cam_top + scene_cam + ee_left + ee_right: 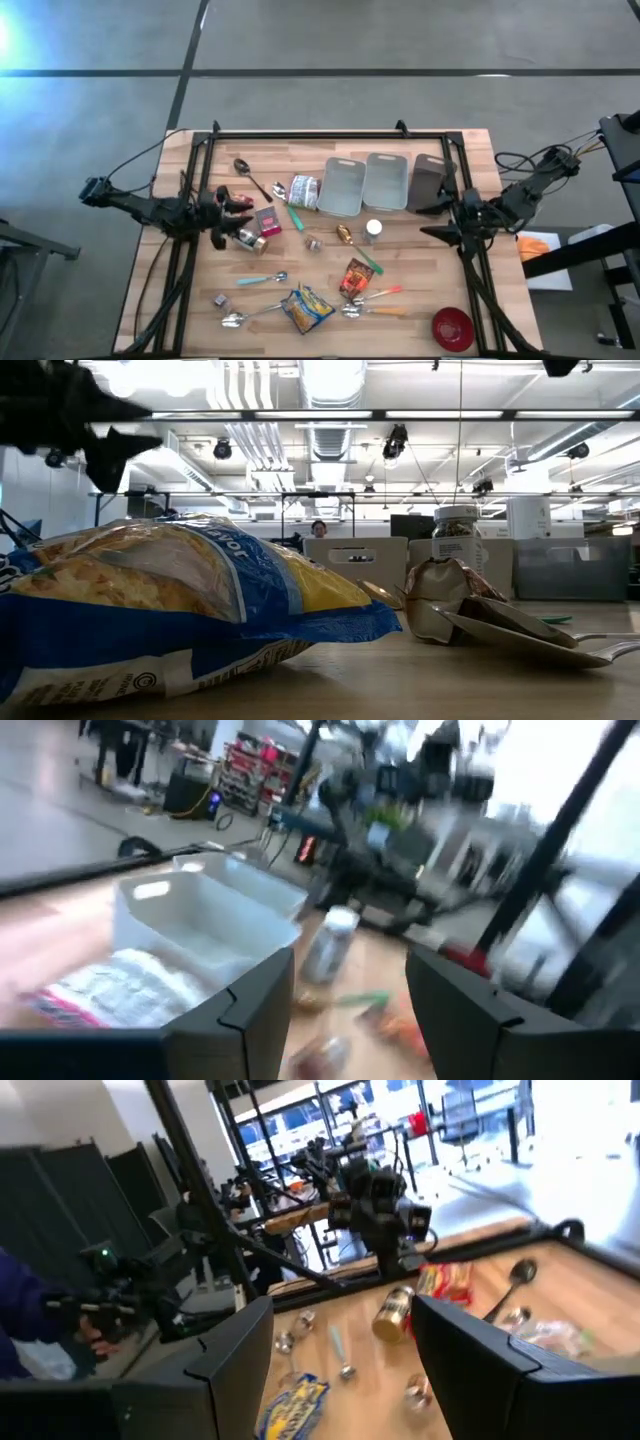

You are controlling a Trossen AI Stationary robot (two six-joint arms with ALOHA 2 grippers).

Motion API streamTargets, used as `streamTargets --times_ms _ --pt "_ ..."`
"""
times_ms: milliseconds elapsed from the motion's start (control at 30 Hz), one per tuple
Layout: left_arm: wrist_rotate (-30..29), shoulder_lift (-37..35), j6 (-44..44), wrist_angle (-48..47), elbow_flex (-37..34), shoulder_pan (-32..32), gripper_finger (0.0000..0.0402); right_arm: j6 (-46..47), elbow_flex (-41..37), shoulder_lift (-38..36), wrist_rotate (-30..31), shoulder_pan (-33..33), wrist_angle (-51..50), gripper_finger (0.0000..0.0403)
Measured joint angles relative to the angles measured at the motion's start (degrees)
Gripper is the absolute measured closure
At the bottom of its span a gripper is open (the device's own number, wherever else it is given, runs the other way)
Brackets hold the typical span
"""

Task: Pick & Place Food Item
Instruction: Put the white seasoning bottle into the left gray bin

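Clutter covers your wooden bench point(420, 310): three grey trays point(343, 186) sit side by side along the far edge, with a clear packet point(303, 191) and a spoon point(250, 176) just to their left. Toward the near edge you have the blue-and-yellow chip bag point(306, 309), which fills the foreground of the low view, a small brown snack pouch point(356, 276) to its right, several spoons with coloured handles point(262, 279), and a red bowl point(452, 328) at the near right corner. A white-capped jar point(373, 231) stands near the middle.

Your left claw point(232, 212) sits over the left part of the bench, just beside a red box point(267, 221) and a lying tin can point(247, 238); its fingers point(250, 1020) stand apart with a clear gap, nothing between them. Your right claw point(438, 218) hovers at the right edge, near the darkest tray, its fingers point(235, 1350) likewise parted and holding nothing. The chip bag lies flat, well apart from both claws.
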Motion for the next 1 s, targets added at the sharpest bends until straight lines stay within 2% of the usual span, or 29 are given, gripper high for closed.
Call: streamTargets --times_ms 133,367,533,667,800,1000 --pt "2.5 0.1 -9.1 -0.8 3.1 0.4 0.0204 1.2 -0.2 0.0 0.1 0.0 0.5 0.0168" --pt "4.8 1.6 -8.2 -2.3 10.2 0.5 0.0204 1.2 0.0 0.7 0.0 0.0 7.7 0.0168" --pt "4.7 3.1 -7.9 -6.4 13.4 0.6 0.0204 1.0 0.2 0.7 0.0 0.0 8.6 0.0168" --pt "3.8 3.0 -9.4 -4.2 14.2 0.6 0.0204 1.0 0.2 0.6 0.3 0.0 8.6 0.0168" --pt "3.8 3.0 -10.1 1.3 14.2 0.6 0.0204 2.8 0.2 1.1 4.4 0.0 9.6 0.0168" --pt "2.8 3.1 -6.4 8.5 14.3 0.6 0.0204 7.2 0.9 2.2 4.4 0.0 9.0 0.0168"
